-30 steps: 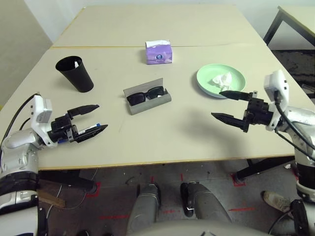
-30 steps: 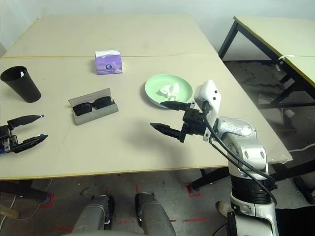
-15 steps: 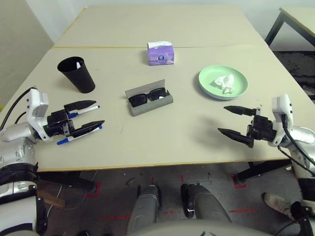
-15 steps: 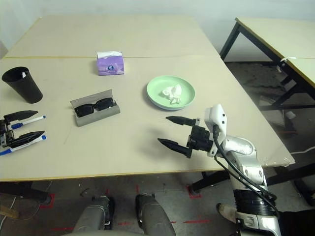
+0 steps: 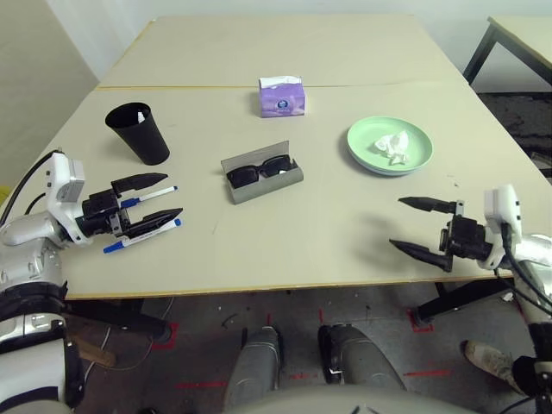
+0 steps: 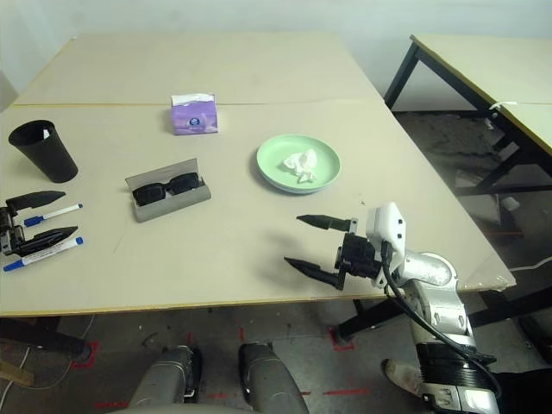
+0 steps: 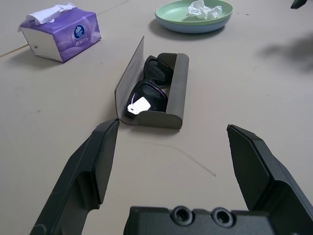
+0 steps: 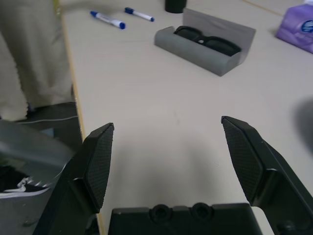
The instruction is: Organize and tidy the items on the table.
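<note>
Mostly done: sunglasses [image 5: 255, 170] in open case [image 5: 261, 177]; tissue [image 5: 387, 144] on plate [image 5: 390, 146], right of case. Left: two markers [image 5: 142, 235] loose, left of case, by cup [image 5: 138, 132]. Left gripper [image 5: 148, 201] and right gripper [image 5: 417, 226] spread, empty.

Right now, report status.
Left gripper and right gripper open, empty. Two markers loose at left gripper. Sunglasses in open case. Tissue on green plate.
</note>
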Available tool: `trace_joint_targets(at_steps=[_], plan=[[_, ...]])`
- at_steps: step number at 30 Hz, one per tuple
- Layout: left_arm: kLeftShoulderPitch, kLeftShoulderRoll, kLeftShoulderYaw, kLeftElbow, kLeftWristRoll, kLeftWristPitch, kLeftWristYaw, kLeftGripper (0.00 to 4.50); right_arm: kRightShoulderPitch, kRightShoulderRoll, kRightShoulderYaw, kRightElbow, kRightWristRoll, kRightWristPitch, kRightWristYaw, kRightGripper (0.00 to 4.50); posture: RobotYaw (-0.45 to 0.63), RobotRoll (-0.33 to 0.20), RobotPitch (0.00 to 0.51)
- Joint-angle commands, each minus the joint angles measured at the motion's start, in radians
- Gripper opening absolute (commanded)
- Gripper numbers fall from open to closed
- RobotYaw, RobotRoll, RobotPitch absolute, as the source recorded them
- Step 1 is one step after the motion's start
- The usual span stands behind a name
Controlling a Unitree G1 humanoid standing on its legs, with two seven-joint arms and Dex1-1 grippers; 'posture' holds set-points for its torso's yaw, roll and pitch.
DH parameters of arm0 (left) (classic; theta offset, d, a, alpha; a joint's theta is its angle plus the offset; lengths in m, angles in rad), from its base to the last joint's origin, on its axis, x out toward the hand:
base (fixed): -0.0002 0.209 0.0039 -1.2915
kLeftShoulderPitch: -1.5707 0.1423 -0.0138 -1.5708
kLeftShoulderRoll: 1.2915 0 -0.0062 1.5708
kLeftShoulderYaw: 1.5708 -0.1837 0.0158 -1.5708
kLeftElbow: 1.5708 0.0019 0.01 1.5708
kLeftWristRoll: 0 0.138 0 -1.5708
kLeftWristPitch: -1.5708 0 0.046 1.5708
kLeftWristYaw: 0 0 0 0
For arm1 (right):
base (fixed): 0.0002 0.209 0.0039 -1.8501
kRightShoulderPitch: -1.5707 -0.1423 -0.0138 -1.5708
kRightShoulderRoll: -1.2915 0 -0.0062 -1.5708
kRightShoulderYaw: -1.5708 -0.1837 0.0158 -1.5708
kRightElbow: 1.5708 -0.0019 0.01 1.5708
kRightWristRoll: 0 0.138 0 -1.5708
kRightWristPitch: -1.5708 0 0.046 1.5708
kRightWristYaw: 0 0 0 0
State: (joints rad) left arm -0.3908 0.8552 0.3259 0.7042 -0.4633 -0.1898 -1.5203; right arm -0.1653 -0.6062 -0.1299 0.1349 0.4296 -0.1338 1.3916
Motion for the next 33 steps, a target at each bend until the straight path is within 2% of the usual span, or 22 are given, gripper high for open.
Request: trace_joint_targets(at_steps=[1, 12, 17, 26, 33], plan=[[0.000, 0.009, -0.009, 0.009, 0.020, -0.003, 0.004, 4.50, -0.040, -0.001, 0.003, 0.041, 0.025, -0.004, 0.009, 4.47, -0.03, 0.000, 0.133], [-0.074, -0.019, -0.020, 0.085, 0.121, -0.039, 0.278, 4.50, -0.064, -0.004, 0.014, 0.067, 0.013, 0.002, 0.003, 4.47, -0.02, 0.000, 0.141], [-0.104, -0.054, -0.045, 0.127, 0.148, -0.047, 0.316, 3.27, -0.046, -0.007, 0.010, 0.033, 0.017, 0.019, -0.023, 4.50, -0.04, 0.000, 0.142], [-0.204, -0.134, -0.073, 0.223, 0.205, -0.080, 0.469, 0.14, 0.005, -0.010, -0.001, -0.051, 0.027, 0.054, -0.078, 4.50, -0.06, 0.000, 0.144], [-0.279, -0.199, -0.117, 0.312, 0.264, -0.106, 0.542, 0.04, 0.029, -0.010, -0.006, -0.092, 0.033, 0.076, -0.120, 4.50, -0.08, 0.000, 0.143]])
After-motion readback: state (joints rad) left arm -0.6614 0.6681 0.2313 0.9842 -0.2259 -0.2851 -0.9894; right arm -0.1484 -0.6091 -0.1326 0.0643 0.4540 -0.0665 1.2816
